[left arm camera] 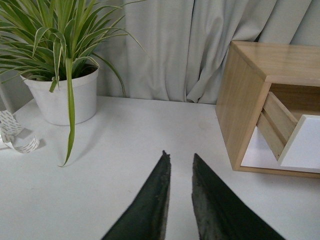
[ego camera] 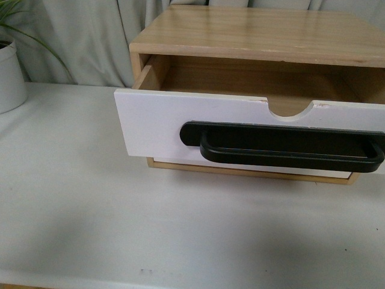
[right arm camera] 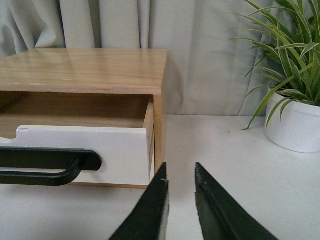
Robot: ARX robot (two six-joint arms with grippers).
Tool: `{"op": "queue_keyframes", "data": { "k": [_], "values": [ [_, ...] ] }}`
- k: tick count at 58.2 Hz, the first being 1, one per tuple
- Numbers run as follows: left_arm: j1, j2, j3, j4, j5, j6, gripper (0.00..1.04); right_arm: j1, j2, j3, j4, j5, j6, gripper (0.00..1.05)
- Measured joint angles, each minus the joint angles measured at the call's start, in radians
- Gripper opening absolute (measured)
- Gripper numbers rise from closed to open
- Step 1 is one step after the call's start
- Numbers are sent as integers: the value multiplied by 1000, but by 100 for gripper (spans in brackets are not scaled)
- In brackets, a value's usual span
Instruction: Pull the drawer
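Observation:
The drawer [ego camera: 156, 126], white-fronted with a half-round notch, stands pulled well out of its light wood cabinet [ego camera: 258, 33]. Its long black bar handle [ego camera: 289, 147] runs across the front. Neither arm shows in the front view. In the left wrist view my left gripper [left arm camera: 179, 156] is open and empty, over the white table to the left of the cabinet [left arm camera: 247, 100], apart from it. In the right wrist view my right gripper [right arm camera: 180, 167] is open and empty, just off the cabinet's right front corner [right arm camera: 158, 130], with the drawer [right arm camera: 120, 150] and handle end [right arm camera: 75, 162] beside it.
A white potted spider plant [left arm camera: 65, 90] stands on the table to the cabinet's left, with a curl of tape [left arm camera: 12, 135] near it. Another white potted plant [right arm camera: 295, 120] stands to the right. Grey curtains [ego camera: 84, 36] hang behind. The table's front edge [ego camera: 60, 283] is close.

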Motion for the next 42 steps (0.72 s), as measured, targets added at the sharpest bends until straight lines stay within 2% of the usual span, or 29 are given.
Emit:
{"op": "queue_keyframes", "data": {
  "k": [7, 19, 21, 25, 42],
  "values": [
    [0, 0, 0, 0, 0, 0, 41, 0, 0, 0, 0, 0, 0, 39],
    [0, 0, 0, 0, 0, 0, 95, 0, 0, 0, 0, 0, 0, 94],
    [0, 0, 0, 0, 0, 0, 100, 0, 0, 0, 0, 0, 2, 98],
    [0, 0, 0, 0, 0, 0, 98, 0, 0, 0, 0, 0, 2, 95],
    [0, 0, 0, 0, 0, 0, 98, 0, 0, 0, 0, 0, 2, 96]
  ]
}}
